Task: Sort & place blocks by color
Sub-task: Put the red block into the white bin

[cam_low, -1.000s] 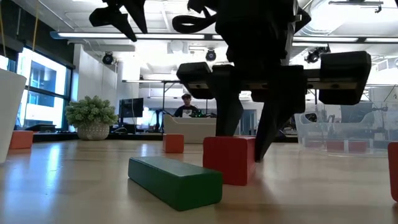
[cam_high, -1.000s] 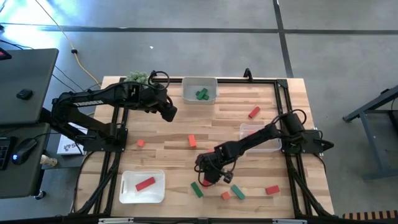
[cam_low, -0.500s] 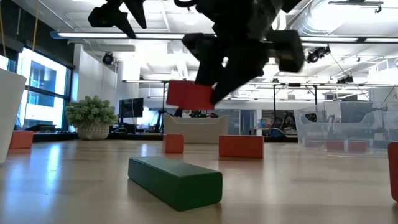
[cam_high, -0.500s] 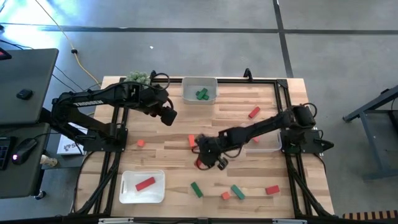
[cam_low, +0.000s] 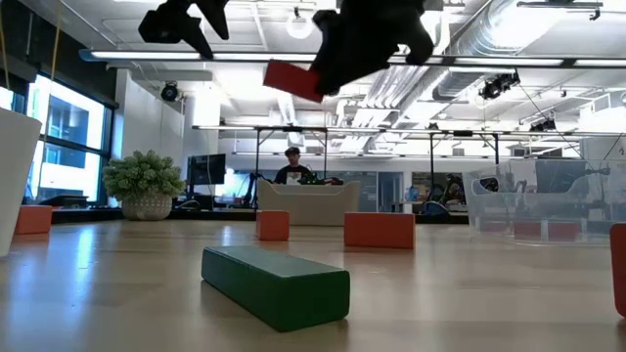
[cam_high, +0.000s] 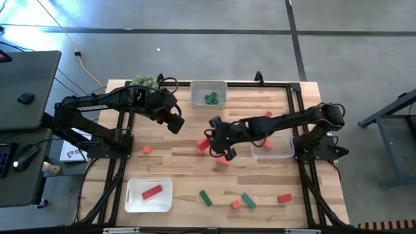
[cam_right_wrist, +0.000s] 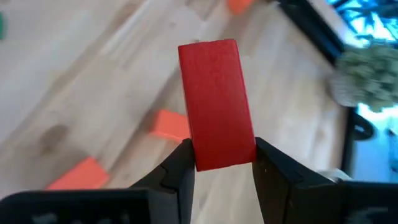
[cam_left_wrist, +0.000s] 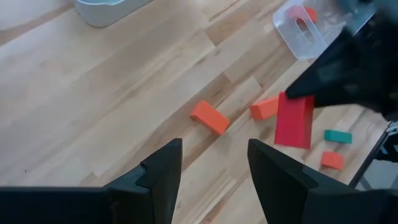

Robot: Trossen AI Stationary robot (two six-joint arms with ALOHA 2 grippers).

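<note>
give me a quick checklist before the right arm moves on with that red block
1. Grip: right gripper shut on the red block, block square between the fingers: ok.
2. Lift: block well above the tabletop in the low view: ok.
3. Target: tray with green blocks in it has free room: ok.
4. Left gripper open, apart from the right arm: ok.
5. Path toward the tray over the orange block: cannot tell clearance.

Three trays, two arms, two loose green blocks, one held red block, one plant.
</note>
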